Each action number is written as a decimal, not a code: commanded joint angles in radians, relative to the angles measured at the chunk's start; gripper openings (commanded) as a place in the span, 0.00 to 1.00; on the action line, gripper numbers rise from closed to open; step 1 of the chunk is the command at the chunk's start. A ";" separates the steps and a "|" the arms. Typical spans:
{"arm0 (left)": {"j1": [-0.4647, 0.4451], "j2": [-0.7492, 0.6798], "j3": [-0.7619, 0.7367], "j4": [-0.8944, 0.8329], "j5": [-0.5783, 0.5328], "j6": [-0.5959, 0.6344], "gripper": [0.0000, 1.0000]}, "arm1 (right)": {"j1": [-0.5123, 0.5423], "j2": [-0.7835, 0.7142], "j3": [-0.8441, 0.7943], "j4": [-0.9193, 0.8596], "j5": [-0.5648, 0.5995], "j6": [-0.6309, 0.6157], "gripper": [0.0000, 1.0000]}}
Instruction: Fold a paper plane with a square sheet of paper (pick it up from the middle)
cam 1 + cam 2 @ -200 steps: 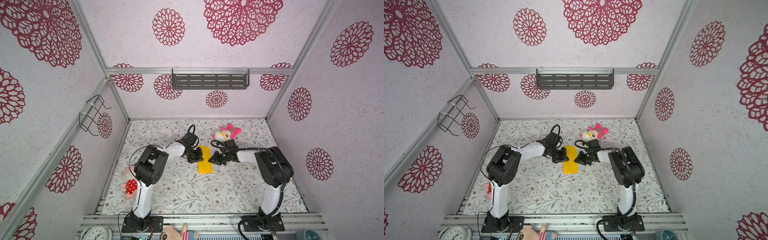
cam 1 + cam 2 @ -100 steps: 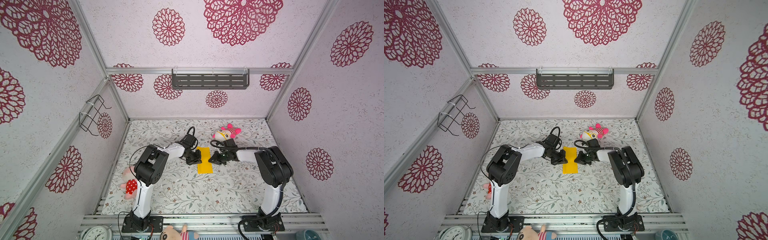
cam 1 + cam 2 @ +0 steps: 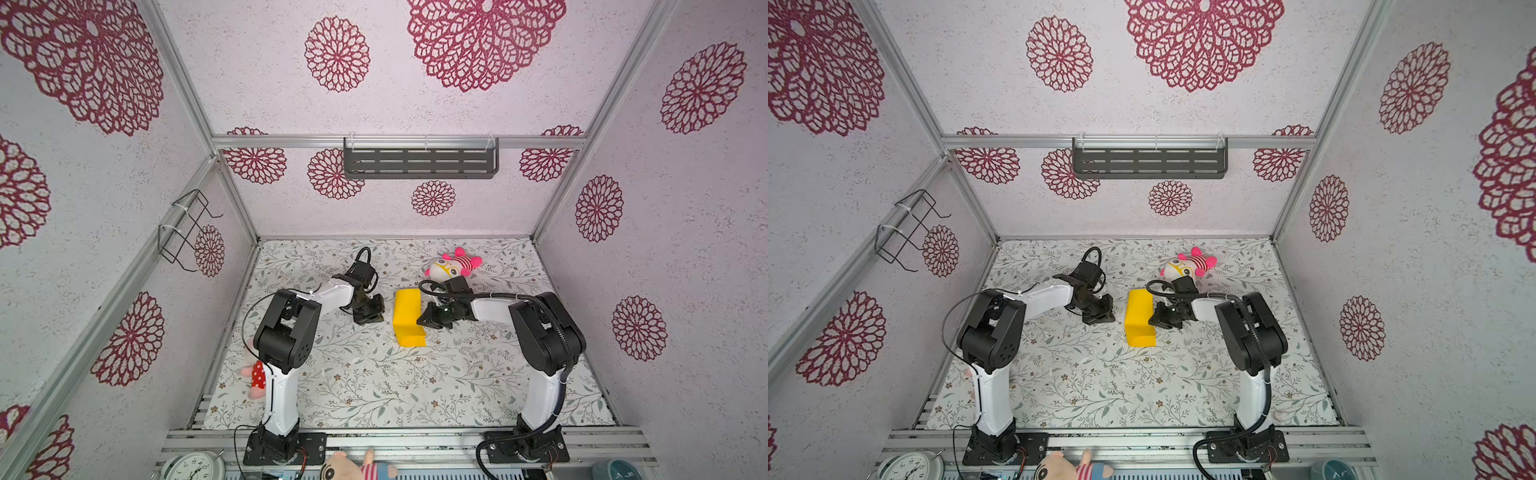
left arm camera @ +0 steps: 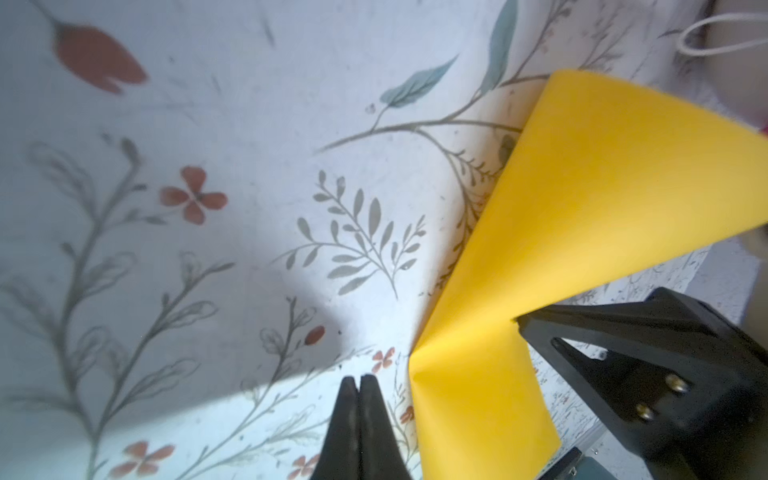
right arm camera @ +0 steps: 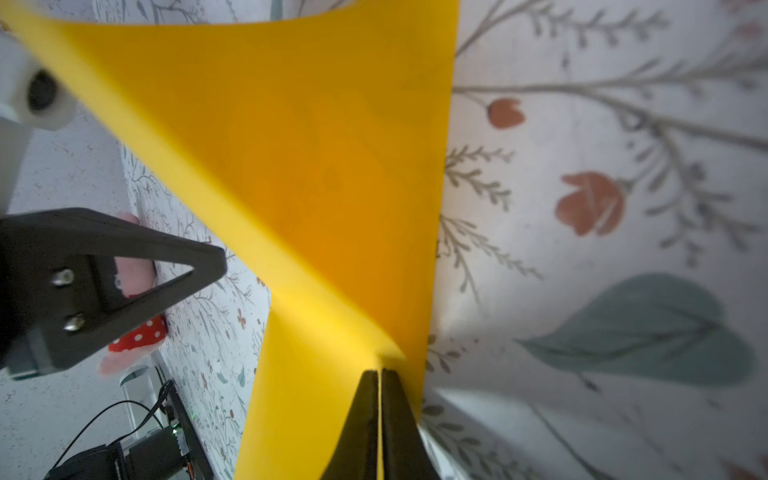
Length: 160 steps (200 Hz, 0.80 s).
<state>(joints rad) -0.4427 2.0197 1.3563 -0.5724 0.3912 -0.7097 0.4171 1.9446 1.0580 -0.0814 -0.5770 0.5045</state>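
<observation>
Pinching the square sheet of paper [image 3: 406, 318] is right pincer [image 5: 380, 374]; left pincer [image 4: 359, 382] closed, empty.

The floral tabletop [image 3: 374, 382] bears the yellow paper [image 3: 407, 316], a pink-and-white plush toy [image 3: 451, 266] and a red-spotted plush [image 3: 258, 369]

The work surface is covered by a floral-printed mat [image 3: 374, 374]. A pink-and-white plush toy [image 3: 453, 266] lies on the mat near the far edge. A plush with a red polka-dot garment [image 3: 257, 372] lies at the left edge, partly hidden. At the near rail: a clock [image 3: 191, 467], a pig plush [image 3: 357, 469], a teal vessel [image 3: 615, 471]. A slotted grey shelf [image 3: 419, 163] is mounted on the back wall and a black wire rack [image 3: 187, 228] on the left wall.
</observation>
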 commanded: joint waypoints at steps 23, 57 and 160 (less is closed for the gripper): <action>-0.074 -0.071 -0.042 0.156 0.103 -0.112 0.01 | 0.020 0.108 -0.052 -0.176 0.242 -0.029 0.10; -0.101 0.009 -0.033 0.139 0.084 -0.141 0.01 | 0.021 0.114 -0.052 -0.175 0.240 -0.026 0.10; -0.104 0.041 -0.052 -0.159 -0.186 -0.066 0.00 | 0.020 0.105 -0.052 -0.175 0.270 -0.016 0.10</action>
<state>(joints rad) -0.5552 2.0590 1.3308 -0.5259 0.3843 -0.8150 0.4248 1.9427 1.0641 -0.0956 -0.5564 0.5056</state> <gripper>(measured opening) 0.040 0.101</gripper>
